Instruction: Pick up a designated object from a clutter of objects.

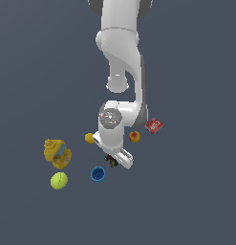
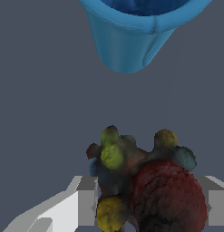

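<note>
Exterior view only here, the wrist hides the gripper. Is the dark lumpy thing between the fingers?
Observer: Yes. In the wrist view the dark lumpy thing sits between the two grey fingers of the gripper.
Operator: Closed on it?
Observer: Both fingers sit right at its sides; I cannot tell whether they grip.
Operator: Anything crowding it?
Observer: Only the blue cup, apart from it across bare floor.

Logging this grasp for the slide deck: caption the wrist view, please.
Gripper fingers flank the dark lumpy thing on both sides, the blue cup just beyond it.
</note>
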Controlling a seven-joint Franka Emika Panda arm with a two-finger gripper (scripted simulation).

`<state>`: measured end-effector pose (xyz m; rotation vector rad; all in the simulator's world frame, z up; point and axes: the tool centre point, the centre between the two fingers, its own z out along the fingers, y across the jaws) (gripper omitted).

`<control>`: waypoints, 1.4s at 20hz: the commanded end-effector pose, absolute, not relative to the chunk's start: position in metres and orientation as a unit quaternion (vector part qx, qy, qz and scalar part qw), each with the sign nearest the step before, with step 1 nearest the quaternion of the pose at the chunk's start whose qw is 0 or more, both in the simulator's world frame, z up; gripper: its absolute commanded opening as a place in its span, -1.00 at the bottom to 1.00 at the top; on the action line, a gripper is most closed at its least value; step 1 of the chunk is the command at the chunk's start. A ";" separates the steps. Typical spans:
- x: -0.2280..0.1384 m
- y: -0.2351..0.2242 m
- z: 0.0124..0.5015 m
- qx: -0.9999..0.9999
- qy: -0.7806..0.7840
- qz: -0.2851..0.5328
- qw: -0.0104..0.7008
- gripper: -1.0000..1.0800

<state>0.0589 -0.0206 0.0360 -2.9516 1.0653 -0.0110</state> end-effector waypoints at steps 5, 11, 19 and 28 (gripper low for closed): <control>0.053 -0.013 0.051 -0.941 0.339 -0.004 0.002 -1.00; 0.039 0.000 0.080 -0.941 0.340 -0.004 0.002 -1.00; 0.010 0.028 0.141 -0.941 0.340 -0.003 0.002 -1.00; -0.025 0.064 0.220 -0.940 0.340 -0.003 0.000 -1.00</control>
